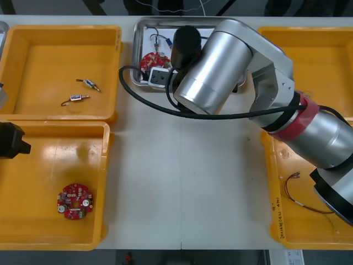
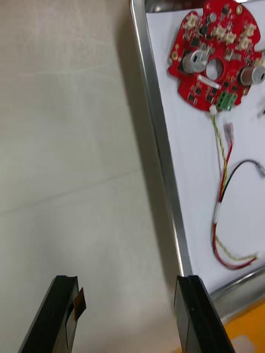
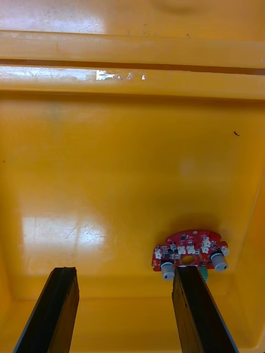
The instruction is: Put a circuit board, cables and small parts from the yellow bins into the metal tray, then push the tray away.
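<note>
Right wrist view: released right end effector (image 2: 127,282), rim of the tray (image 2: 159,138) just beside one finger; I'd push squarely. Meanwhile the left end effector (image 3: 124,270) hangs released over a bin (image 3: 132,138).

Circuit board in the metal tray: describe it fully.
The circuit board is a round red disc with a hole in the middle, two silvery cylinders, small white connectors and a green block at its rim. It lies flat, parts up, on the white inside of the metal tray, close to one rim. The white plug of a red and yellow cable meets its edge.
</note>
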Controlling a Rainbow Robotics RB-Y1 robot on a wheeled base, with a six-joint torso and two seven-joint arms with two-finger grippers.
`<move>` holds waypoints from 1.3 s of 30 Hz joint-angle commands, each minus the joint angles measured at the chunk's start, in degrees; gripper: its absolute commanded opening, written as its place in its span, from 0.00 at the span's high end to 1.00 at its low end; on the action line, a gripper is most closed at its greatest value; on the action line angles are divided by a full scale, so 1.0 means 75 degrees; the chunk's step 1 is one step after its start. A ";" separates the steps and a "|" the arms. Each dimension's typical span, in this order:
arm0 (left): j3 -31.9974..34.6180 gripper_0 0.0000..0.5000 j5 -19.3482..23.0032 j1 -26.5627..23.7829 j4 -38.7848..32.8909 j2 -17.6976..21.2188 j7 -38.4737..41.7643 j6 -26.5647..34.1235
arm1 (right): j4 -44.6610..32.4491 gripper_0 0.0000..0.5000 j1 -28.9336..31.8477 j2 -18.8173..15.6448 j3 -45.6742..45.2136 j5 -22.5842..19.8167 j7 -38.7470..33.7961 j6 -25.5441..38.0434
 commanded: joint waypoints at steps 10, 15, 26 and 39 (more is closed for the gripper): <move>0.0231 0.00 -0.0019 0.0145 -0.0208 0.0317 -0.0303 0.0053 | -0.3321 0.00 0.1896 -0.0624 -0.2325 -0.0046 -0.0927 0.2376; 0.0231 0.00 -0.0019 0.0145 -0.0208 0.0317 -0.0303 0.0053 | -0.3743 0.00 0.2459 -0.0694 -0.3251 -0.0351 -0.1689 0.2376; 0.0231 0.00 -0.0019 0.0145 -0.0208 0.0317 -0.0303 0.0053 | -0.4376 0.00 0.3889 -0.1339 -0.5348 -0.0925 -0.3212 0.2376; 0.0231 0.00 -0.0019 0.0145 -0.0208 0.0317 -0.0303 0.0053 | -0.4224 0.00 0.5600 -0.1772 -0.8255 -0.2437 -0.3775 0.2376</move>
